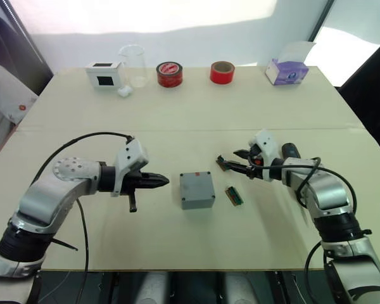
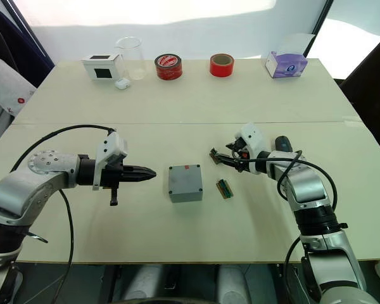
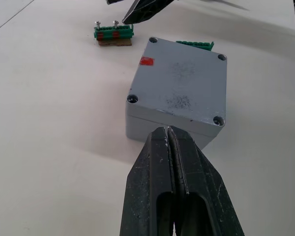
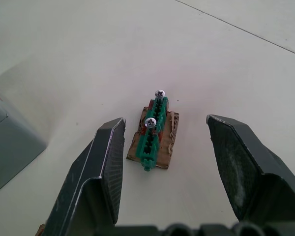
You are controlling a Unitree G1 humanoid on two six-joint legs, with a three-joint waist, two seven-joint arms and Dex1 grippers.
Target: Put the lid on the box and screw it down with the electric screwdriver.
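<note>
Cream table (image 1: 196, 120), wide, with a seam running across its middle; bright wall behind. At the centre sits the box (image 1: 197, 189), grey and square, with the lid (image 3: 184, 83) already lying flat on top of it, a screw hole at each corner and a small red mark (image 3: 146, 61) near one edge.

Left gripper (image 1: 162, 182) hovers at the box's 9 o'clock, just beside it and not touching, tips aimed at its side. Both fingers are pressed together, nothing between them.

At the box's 3 o'clock, close by, lies a small green terminal block (image 1: 234, 196). A second green block with two upright screws (image 4: 154, 133) rests on a brown scrap at about 2 o'clock. Right gripper (image 1: 230, 164) hangs over that second block with fingers spread wide, the block between them and untouched.

A black cylinder (image 1: 291, 151) shows behind the right wrist; I cannot tell whether it is the electric screwdriver.

Along the far edge, 12 o'clock side: white box with a black window (image 1: 104, 75), clear beaker (image 1: 133, 64), two red tape rolls (image 1: 170, 74), tissue box (image 1: 287, 69).
</note>
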